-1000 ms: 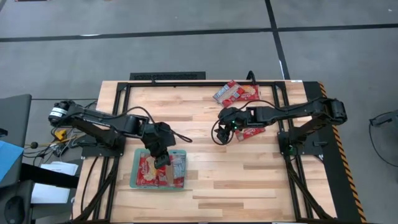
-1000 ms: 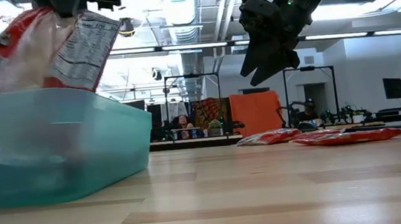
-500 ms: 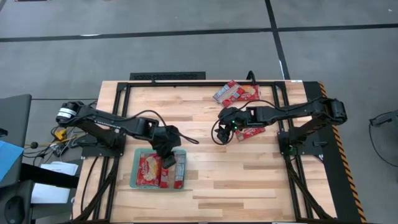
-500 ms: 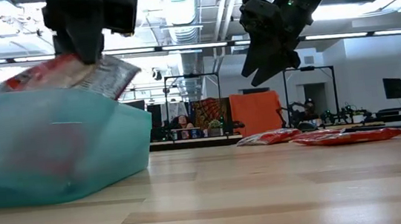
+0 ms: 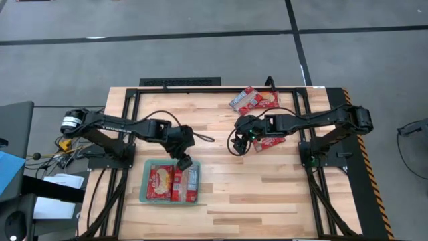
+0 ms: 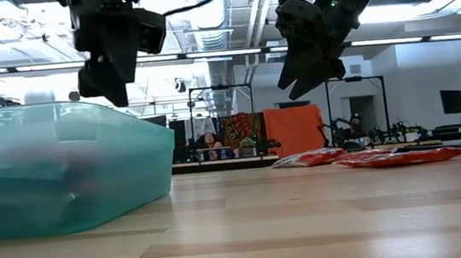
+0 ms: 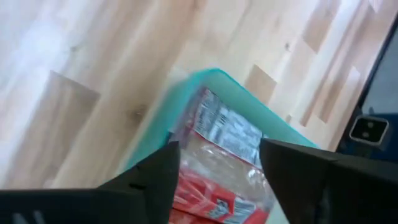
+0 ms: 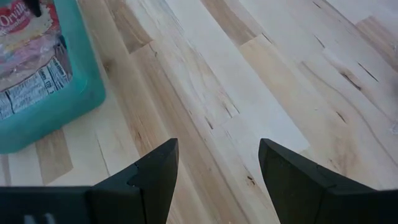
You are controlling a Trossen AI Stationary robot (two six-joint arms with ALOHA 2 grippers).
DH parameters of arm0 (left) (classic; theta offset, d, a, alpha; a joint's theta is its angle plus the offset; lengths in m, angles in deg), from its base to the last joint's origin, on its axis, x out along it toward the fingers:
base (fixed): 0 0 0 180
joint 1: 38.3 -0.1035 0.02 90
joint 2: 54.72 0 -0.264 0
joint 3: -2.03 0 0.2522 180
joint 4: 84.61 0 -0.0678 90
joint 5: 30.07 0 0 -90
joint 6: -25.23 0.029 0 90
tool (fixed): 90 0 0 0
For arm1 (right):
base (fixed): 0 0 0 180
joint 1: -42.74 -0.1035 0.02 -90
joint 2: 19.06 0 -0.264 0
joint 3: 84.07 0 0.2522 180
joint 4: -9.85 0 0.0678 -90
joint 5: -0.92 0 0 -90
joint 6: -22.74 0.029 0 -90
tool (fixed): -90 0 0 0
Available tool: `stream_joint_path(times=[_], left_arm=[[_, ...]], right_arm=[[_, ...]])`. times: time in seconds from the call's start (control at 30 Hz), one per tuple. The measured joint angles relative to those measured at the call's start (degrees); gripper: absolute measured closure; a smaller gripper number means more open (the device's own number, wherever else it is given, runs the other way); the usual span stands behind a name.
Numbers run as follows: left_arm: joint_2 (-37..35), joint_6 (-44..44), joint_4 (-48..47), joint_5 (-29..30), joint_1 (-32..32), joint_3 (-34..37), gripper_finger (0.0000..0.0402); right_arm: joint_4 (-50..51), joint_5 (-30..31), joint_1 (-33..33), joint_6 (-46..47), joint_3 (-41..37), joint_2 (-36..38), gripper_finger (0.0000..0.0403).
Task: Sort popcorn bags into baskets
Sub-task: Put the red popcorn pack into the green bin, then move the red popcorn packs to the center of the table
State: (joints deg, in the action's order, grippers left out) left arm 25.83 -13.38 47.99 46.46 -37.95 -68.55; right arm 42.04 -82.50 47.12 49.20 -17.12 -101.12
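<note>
The teal basket (image 5: 146,175) lies near the table's front left and holds popcorn bags lying flat. One shows its red face (image 5: 159,183) and one its silver printed face (image 5: 190,181). My left gripper (image 5: 182,162) hovers open just above the basket's far right corner. In its wrist view the silver-faced bag (image 7: 227,130) shows between its fingers, untouched. My right gripper (image 5: 235,144) hangs open over bare wood at mid-table. More bags lie at the far edge (image 5: 254,99) and under the right arm (image 5: 271,141).
The table's near right part is bare wood (image 5: 267,194). The black frame rails (image 5: 180,82) run along the far edge and both sides. In the low view the two loose bags (image 6: 397,158) lie flat far behind the basket (image 6: 63,172).
My left gripper has carried a popcorn bag down over the basket, then opened and let go. The bag, which stood tilted above the rim, now lies flat inside beside the red-faced one. The gripper has drawn back toward the far edge.
</note>
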Motion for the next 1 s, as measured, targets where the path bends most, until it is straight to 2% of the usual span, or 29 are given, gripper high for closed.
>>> stream_joint_path(times=[0.23,0.33,0.5,0.6,0.77,0.83,1.0], left_arm=[[0.0,2.3,2.8,1.3,-7.3,-1.9,0.0152],[0.1,2.4,9.4,4.3,-10.9,-2.6,0.015],[3.2,2.0,22.1,3.5,-16.3,-2.6,0.0149],[8.0,-0.2,32.5,1.4,-18.1,-2.8,0.0149],[18.3,-7.9,47.3,-5.1,-20.2,-3.0,0.0149],[22.1,-8.7,51.1,-5.5,-21.0,-5.1,0.0149],[28.5,-5.9,50.1,-2.7,-23.7,-13.9,0.0149]], right_arm=[[4.5,5.8,2.7,4.0,0.0,0.0,0.0154],[8.4,7.0,4.8,5.4,0.0,0.0,0.0154],[16.9,9.2,8.2,8.1,0.0,0.0,0.0154],[24.3,12.5,10.6,10.0,0.0,0.0,0.0154],[32.0,14.1,15.7,11.1,-2.6,0.0,0.0154],[31.7,15.3,18.2,11.5,-4.8,0.7,0.0154],[23.6,12.6,25.0,8.6,-8.4,2.6,0.0154]])
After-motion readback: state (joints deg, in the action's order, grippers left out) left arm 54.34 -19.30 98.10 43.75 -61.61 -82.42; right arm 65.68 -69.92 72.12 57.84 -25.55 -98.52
